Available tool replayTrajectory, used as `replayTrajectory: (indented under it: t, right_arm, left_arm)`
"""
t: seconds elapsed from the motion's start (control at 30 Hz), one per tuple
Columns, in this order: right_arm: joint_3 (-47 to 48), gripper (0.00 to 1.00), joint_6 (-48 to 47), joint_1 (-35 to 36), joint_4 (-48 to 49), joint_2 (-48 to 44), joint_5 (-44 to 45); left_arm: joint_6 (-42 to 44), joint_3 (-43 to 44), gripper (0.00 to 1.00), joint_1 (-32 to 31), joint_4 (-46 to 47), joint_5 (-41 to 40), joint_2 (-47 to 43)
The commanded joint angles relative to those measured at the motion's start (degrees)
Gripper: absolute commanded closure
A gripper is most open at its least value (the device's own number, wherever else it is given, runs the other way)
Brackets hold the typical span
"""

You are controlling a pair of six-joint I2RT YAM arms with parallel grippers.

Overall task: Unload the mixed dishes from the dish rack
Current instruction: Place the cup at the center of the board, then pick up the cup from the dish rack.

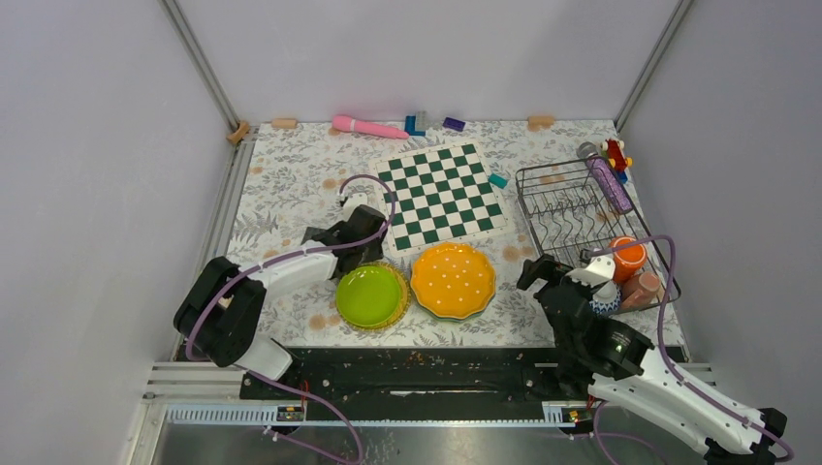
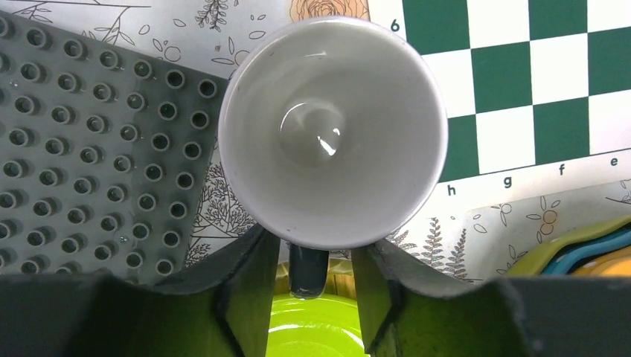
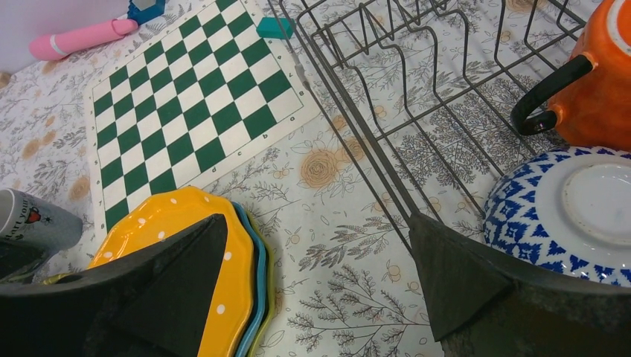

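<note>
A white cup (image 2: 332,130) stands upright on the mat between a grey studded baseplate (image 2: 82,141) and the chessboard (image 2: 521,82). My left gripper (image 2: 318,253) straddles the cup's dark handle (image 2: 308,269); its jaws are open, with a gap on each side of the handle. In the top view the left gripper (image 1: 357,225) covers the cup. My right gripper (image 3: 316,219) hangs wide open and empty over the mat, between the orange dotted plate (image 3: 186,216) and the dish rack (image 3: 387,111). The rack (image 1: 572,208) holds an orange cup (image 1: 628,257), a pink cup (image 1: 645,288) and a blue patterned bowl (image 3: 565,204).
A lime-green plate (image 1: 368,295) lies beside the orange plate (image 1: 453,279), which tops a teal plate (image 3: 257,260). The chessboard (image 1: 441,194) lies mid-table. A purple tube (image 1: 611,184) and a red toy (image 1: 615,152) sit at the rack's far end. A pink tube (image 1: 366,126) lies at the back.
</note>
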Motion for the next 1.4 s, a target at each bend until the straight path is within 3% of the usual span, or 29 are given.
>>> replayTrajectory:
  t: [0.0,0.13,0.23,0.6,0.77,0.83,1.03,1.23,1.37]
  right_arm:
    - [2.7,0.00,0.9,0.2,-1.2,-0.4,3.9]
    - [3.9,0.00,0.7,0.2,-2.6,0.1,4.5]
    - [4.8,0.01,0.0,0.2,-2.7,0.8,4.8]
    - [10.3,0.00,-2.9,0.0,-6.0,5.9,8.6]
    - [14.5,0.00,-7.8,-3.8,-6.7,10.4,7.8]
    - [16.4,0.00,-9.9,-8.9,-6.8,12.9,3.2]
    - [24.9,0.00,-14.4,-32.5,-11.0,26.1,-18.1]
    - [31.6,0.00,-14.8,-47.1,-16.0,39.0,-21.7]
    - [32.4,0.00,-13.5,-55.8,-14.9,41.9,-24.5]
  left_arm:
    - [0.2,0.1,0.55,0.2,2.7,0.5,-2.0]
    - [0.1,-0.5,0.35,0.2,2.6,1.8,-3.3]
    - [-0.1,-0.9,0.02,0.2,1.5,1.8,-5.1]
    - [-1.3,-3.8,0.01,0.2,-2.2,0.2,-18.6]
    - [-1.8,-6.5,0.01,0.2,-2.6,-0.6,-27.3]
    - [-1.5,-7.6,0.01,0.2,-2.7,-0.7,-29.8]
    - [-1.2,-9.7,0.01,0.2,-2.5,-0.3,-34.1]
    - [-0.8,-10.9,0.01,0.2,-1.9,1.1,-36.1]
    - [-0.8,-11.9,0.01,0.2,-0.7,2.5,-36.9]
